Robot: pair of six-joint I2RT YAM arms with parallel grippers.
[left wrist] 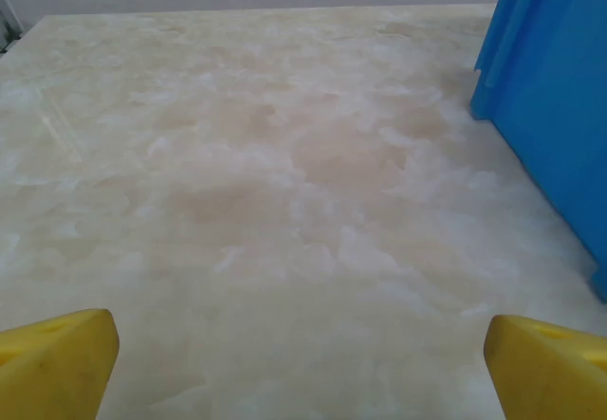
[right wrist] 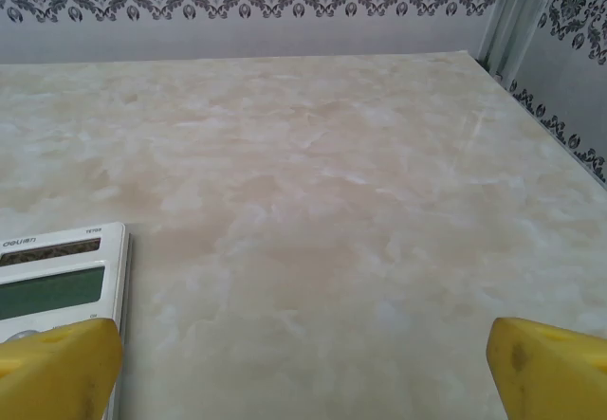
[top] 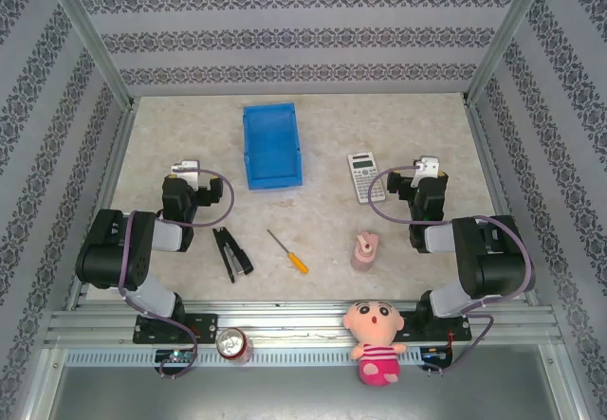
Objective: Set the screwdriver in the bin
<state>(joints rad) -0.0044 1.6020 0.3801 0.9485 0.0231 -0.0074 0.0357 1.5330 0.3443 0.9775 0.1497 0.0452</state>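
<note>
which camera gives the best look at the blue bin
The top external view: the whole bin is visible from above, open and empty. The left wrist view catches just part of its blue outer wall at the right edge.

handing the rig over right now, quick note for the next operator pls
Left gripper: open, empty, left of the bin.
Right gripper: open, empty, beside the calculator.
Screwdriver: flat on the table, just right of the stapler, nearer the arm bases than the bin.
Bin: empty.
Done: nothing yet.
Left: grasp the screwdriver, carry it to the bin, release.
</note>
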